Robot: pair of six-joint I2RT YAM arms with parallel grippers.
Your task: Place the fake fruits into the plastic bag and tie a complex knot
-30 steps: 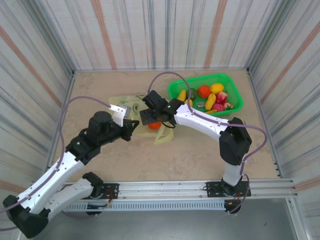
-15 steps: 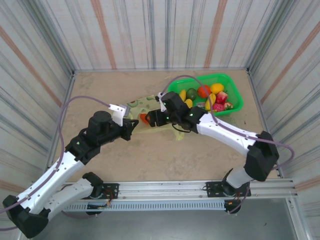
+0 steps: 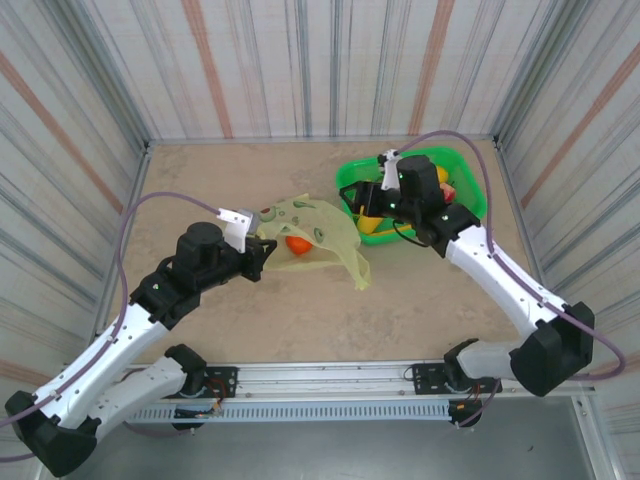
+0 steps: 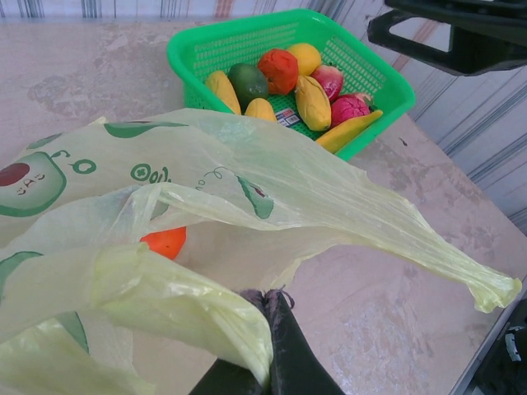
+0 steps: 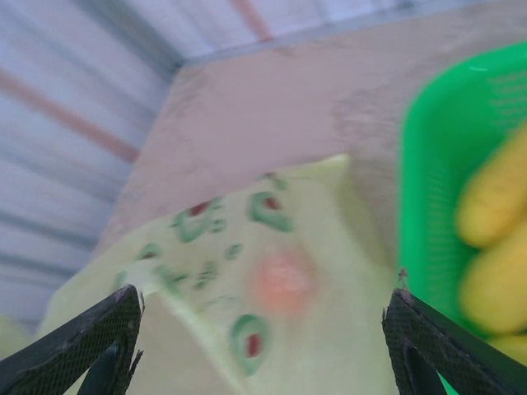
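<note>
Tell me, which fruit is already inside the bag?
The round orange one, showing through the thin plastic bag. All the other fruits sit in the green basket.

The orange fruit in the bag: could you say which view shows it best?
The left wrist view: the orange fruit is close and sharp, partly under a fold of the bag. The top view shows it small through the bag's open mouth; the right wrist view, as a blurred patch.
</note>
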